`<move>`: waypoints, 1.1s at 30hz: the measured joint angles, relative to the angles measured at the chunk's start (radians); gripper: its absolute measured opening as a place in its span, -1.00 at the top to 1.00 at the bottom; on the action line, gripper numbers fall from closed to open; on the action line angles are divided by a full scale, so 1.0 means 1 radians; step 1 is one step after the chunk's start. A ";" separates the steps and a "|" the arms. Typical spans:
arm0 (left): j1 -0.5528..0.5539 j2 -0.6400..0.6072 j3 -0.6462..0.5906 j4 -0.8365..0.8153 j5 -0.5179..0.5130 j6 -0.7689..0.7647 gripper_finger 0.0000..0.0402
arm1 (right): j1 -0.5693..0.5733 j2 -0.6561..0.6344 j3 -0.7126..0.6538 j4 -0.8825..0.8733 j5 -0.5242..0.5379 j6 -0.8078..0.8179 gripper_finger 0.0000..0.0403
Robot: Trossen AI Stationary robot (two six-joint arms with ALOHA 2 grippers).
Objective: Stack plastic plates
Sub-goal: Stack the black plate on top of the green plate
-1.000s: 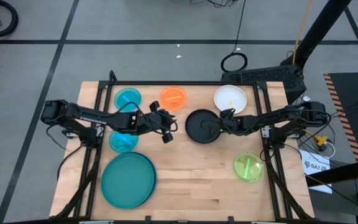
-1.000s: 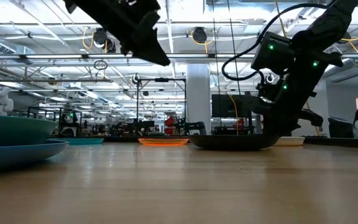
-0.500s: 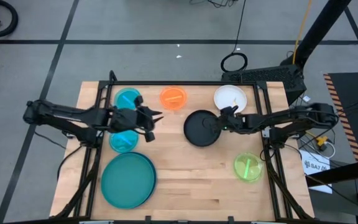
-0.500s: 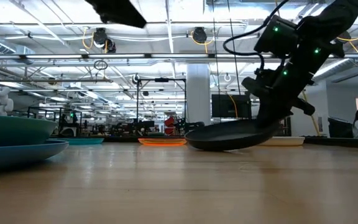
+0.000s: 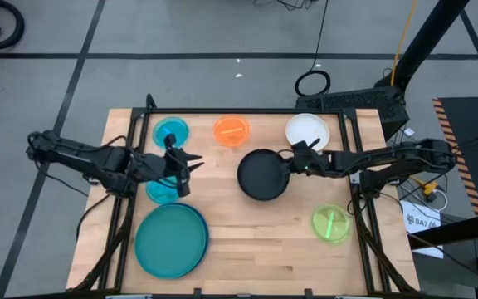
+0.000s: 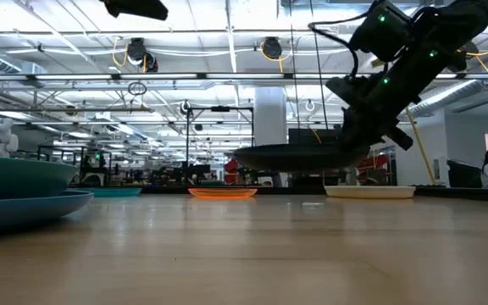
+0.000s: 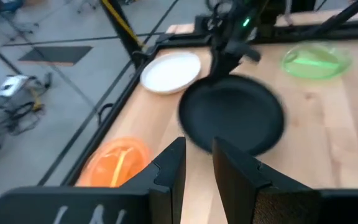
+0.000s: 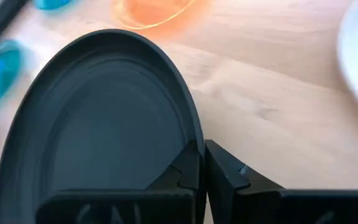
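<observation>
Gripping the black plate (image 5: 262, 174) by its rim, the right fingers (image 5: 293, 162) hold it clear above mid-bench (image 5: 247, 249). The left fingers (image 5: 185, 164), seemingly slightly apart and empty, hover by a cyan plate (image 5: 163, 190).

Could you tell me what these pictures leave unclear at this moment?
- Large teal plate: the blue plate under it is mostly hidden; the high view shows only a sliver of blue rim, and the low view's left edge cuts both rims.
- Left gripper: the low view's top edge cuts it off.
- Lime green plate: only a sliver at the low view's right edge.
- Black plate in the right gripper: most of its underside is unseen.
</observation>
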 joint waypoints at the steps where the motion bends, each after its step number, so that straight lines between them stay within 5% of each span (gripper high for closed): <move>1: -0.015 -0.004 0.000 -0.018 -0.028 -0.005 0.56 | 0.000 0.000 0.000 0.029 -0.017 0.000 0.99; 13: -0.216 -0.135 0.000 -0.193 -0.296 -0.155 0.56 | 0.039 0.007 0.013 0.292 -0.050 -0.026 0.99; 22: -0.367 -0.149 0.000 -0.341 -0.476 -0.300 0.56 | 0.088 0.119 0.170 0.307 -0.047 -0.099 0.99; 33: -0.438 -0.154 0.000 -0.374 -0.513 -0.333 0.56 | 0.151 0.328 0.392 0.299 -0.048 -0.116 0.99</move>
